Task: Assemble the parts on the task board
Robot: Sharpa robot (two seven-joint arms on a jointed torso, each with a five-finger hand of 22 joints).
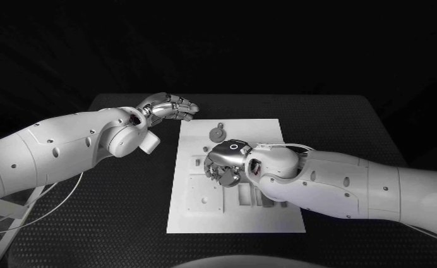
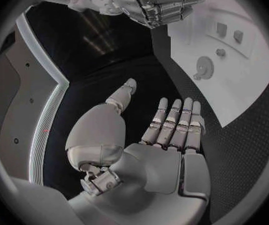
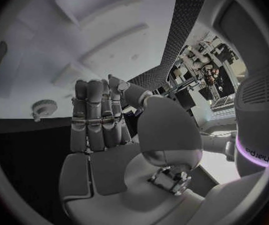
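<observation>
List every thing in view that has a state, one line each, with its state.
left hand: open, fingers straight and side by side, holding nothing, over the black table beside the board.
right hand: over the board's middle, holding nothing visible.
task board: flat on the table, partly covered by the right arm.
round grey part: lying on the board near its far edge, untouched.

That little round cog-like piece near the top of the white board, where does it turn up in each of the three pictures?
Head view: the gear lies on the board's far part, just beyond the right hand.
Left wrist view: it lies on the board, past the left hand's fingertips.
Right wrist view: a toothed round piece at the board's edge, beside the fingers, seemingly the same gear.
Shared landmark: the board.
</observation>
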